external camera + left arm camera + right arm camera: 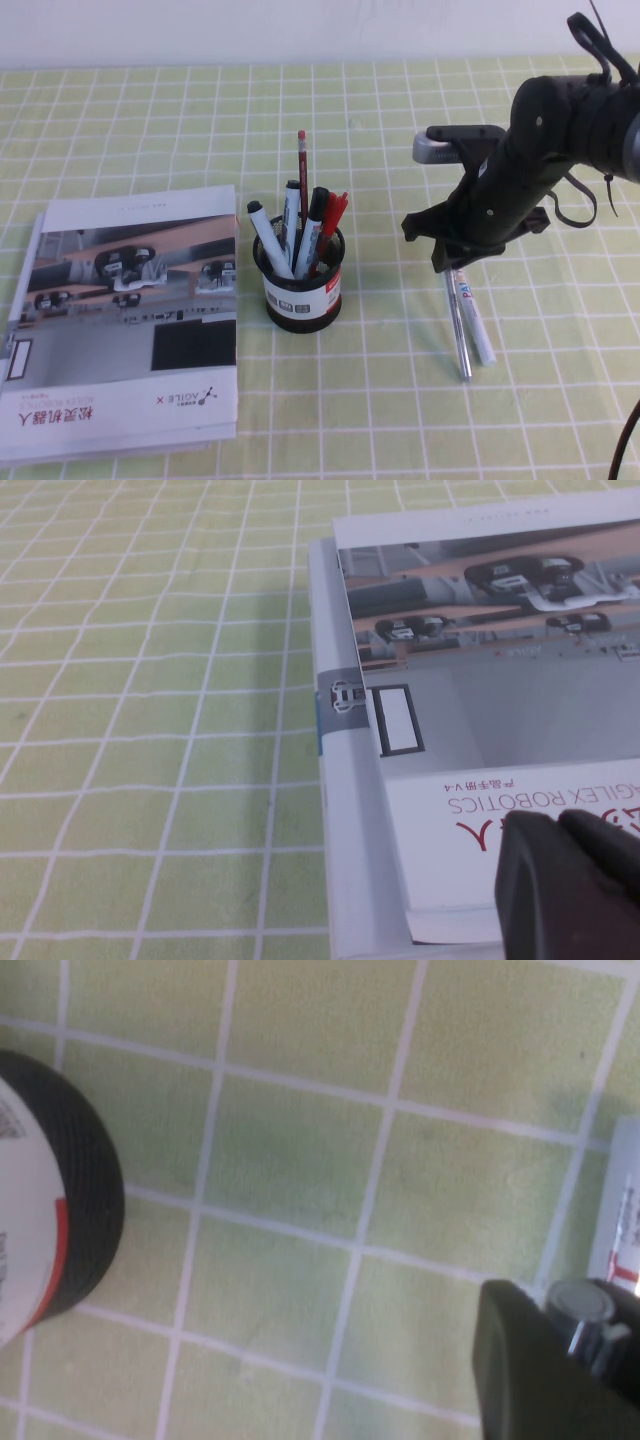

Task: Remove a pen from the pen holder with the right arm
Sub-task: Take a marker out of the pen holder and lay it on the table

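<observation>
We see the right gripper point(452, 266), right of the holder point(300, 290), clamping a silver pen point(459, 330); the left gripper point(557, 828), jaws together, hovers short of the booklet point(480, 690).

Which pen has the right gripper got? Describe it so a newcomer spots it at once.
Start at the black pen holder mid-table, right of the booklet. Right of the holder, the right gripper grips the top of a slim silver pen. Its neighbour, the white pen, is thicker and carries printed lettering.
</observation>
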